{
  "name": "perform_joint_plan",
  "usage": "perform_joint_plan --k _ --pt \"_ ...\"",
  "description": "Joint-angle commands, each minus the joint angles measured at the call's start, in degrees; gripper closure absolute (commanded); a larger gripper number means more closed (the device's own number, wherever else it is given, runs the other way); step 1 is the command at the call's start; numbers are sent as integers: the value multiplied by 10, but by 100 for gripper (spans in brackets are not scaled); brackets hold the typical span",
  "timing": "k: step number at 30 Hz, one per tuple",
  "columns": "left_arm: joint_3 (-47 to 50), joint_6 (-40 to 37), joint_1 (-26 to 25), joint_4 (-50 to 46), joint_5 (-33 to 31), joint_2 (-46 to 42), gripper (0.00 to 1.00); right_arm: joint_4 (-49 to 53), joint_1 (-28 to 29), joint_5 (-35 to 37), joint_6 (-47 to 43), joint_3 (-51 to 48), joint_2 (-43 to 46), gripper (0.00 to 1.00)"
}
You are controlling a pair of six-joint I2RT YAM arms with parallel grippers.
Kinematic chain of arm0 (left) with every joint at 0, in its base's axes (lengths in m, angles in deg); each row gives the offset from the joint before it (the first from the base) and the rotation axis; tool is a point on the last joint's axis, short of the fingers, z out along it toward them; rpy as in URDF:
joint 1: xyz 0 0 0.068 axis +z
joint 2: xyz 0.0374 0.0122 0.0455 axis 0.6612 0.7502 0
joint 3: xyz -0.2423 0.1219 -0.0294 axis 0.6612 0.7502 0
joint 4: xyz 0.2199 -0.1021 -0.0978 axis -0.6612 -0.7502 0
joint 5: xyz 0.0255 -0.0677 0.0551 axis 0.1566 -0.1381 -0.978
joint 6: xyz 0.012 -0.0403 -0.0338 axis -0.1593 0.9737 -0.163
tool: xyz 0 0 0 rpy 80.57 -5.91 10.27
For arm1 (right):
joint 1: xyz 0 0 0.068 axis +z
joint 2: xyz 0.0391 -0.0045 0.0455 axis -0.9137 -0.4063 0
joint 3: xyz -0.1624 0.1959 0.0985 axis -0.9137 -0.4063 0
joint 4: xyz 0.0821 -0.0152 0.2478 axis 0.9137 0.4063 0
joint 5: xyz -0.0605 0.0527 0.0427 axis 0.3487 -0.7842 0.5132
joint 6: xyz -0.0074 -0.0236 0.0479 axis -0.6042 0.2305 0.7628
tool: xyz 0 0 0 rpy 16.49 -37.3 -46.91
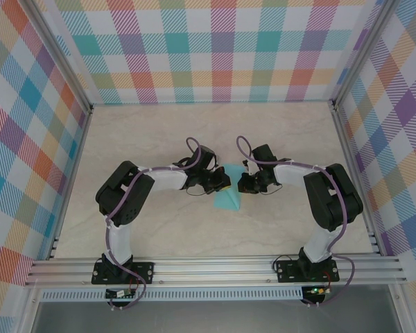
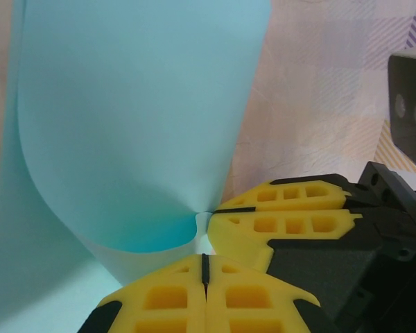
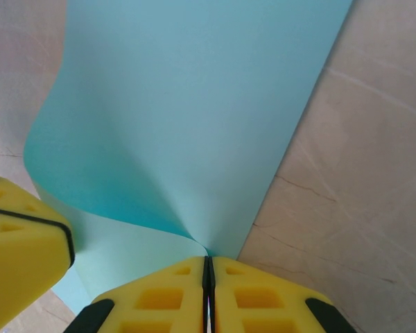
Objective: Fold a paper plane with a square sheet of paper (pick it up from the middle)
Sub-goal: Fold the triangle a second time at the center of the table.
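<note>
The square sheet of paper (image 1: 227, 201) is light teal and lies mid-table between the two grippers, one part curled up and over itself (image 2: 139, 125). My right gripper (image 1: 244, 184) is slightly open at it: in the right wrist view the curl of the sheet (image 3: 194, 125) narrows into the seam of its yellow jaws (image 3: 208, 262). In the left wrist view that same gripper (image 2: 218, 211) reaches the fold from the right. My left gripper (image 1: 220, 184) is shut (image 2: 205, 262), its tips at the lower layer of the sheet, with no paper seen in its seam. No paper plane shape is formed.
The pale marbled table top (image 1: 159, 139) stretches on all sides of the sheet. Plaid walls (image 1: 222, 48) close off the back and both sides. An aluminium rail (image 1: 215, 267) with both arm bases runs along the near edge.
</note>
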Motion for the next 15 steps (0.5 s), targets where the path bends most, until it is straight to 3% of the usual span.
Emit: perform_joint_plan --k 1,15 --pt "2 2 -8 7 1 14 100 7 -2 2 -8 10 -14 89" --pt "16 -13 -8 -19 -31 27 100 13 -2 1 -9 20 -22 88"
